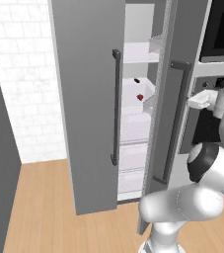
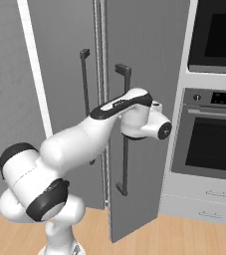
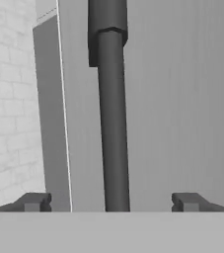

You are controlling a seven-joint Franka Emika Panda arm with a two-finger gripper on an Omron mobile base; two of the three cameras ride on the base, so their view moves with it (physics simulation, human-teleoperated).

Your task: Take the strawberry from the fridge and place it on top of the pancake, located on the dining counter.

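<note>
Two dark fingertips (image 3: 33,201) of the gripper (image 3: 111,202) are sitting close to the hand camera, spread wide apart, with nothing pinched between them. Between them, the long dark handle (image 3: 112,128) of the right fridge door (image 3: 182,99) is standing straight up, and the tips are not touching it. From the left base camera, the fridge (image 1: 91,99) is showing a gap between its two grey doors, and the right door is swung partly out. The robot is looking like it is at the door-opening step, with the strawberry not picked up yet. To do this step well, the robot should be pulling its gripper straight back from the handle so it is not bumping the bar, and it should be checking that the gap is wide enough for its arm. If the gap is too thin, it should be pushing the door further open first. Then it should be reaching in slowly and level with the shelf. Inside the fridge, white shelves (image 1: 135,126) are stacked one above the other. The strawberry (image 1: 140,97) is a tiny red thing resting on a middle shelf, near the right door. A small dark thing (image 1: 137,80) is sitting a bit higher and behind it; what it is cannot be told. The lower shelves are looking bare.
</note>
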